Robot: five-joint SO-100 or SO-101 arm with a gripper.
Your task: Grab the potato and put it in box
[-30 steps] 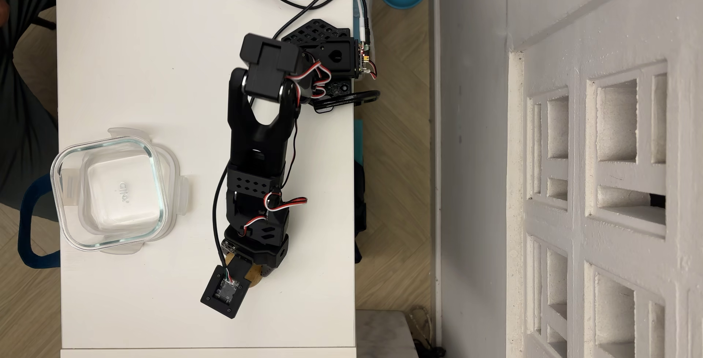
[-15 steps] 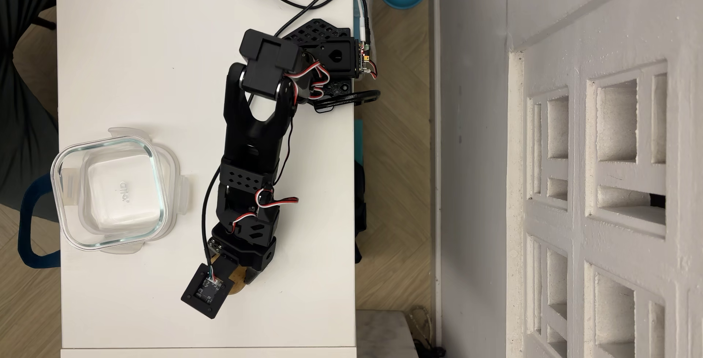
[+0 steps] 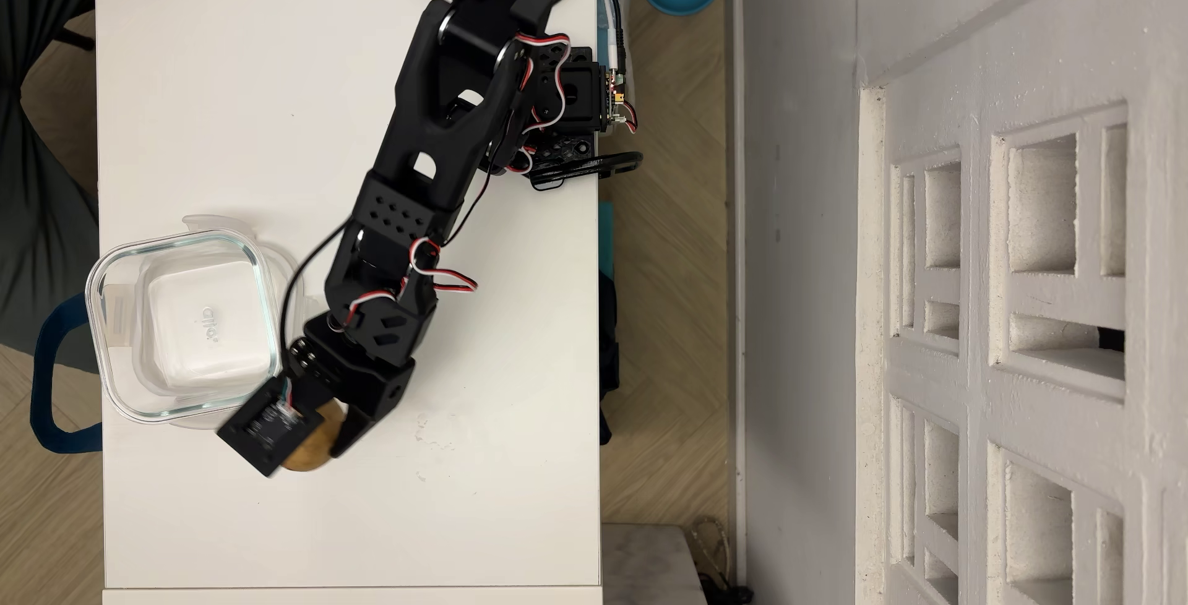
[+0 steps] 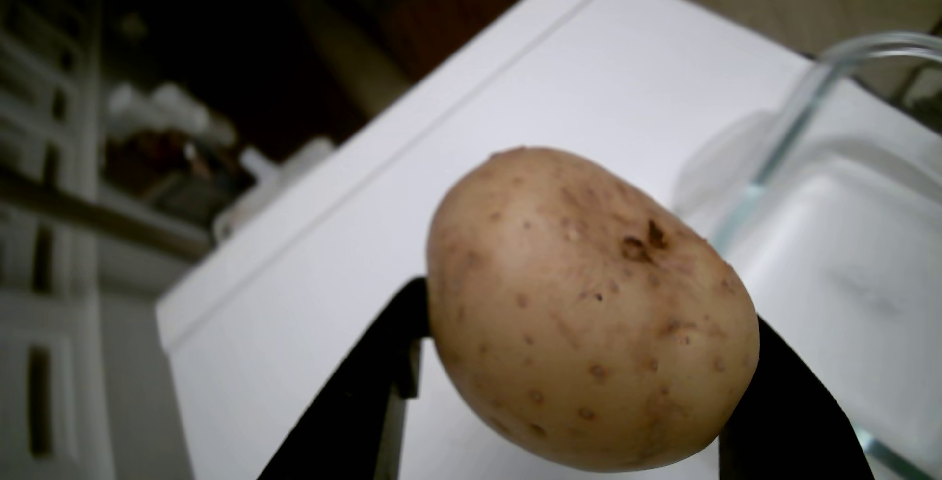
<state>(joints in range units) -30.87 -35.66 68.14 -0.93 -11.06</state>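
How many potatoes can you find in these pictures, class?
1. The potato is held in the claw above the white table, just beside the clear glass box. None lies inside the box.

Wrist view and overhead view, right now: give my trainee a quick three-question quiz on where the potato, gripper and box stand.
1. True or false: the potato is clamped in the gripper.
2. In the overhead view, the potato is: A) inside the box, B) just outside the box's lower right corner, C) at the arm's base.
3. Fill in: the box stands on its translucent ____.

Key: 1 true, a black finger shows on each side of it in the wrist view. 2 B. 3 lid, whose flaps stick out around the box; the box holds no potato yet.
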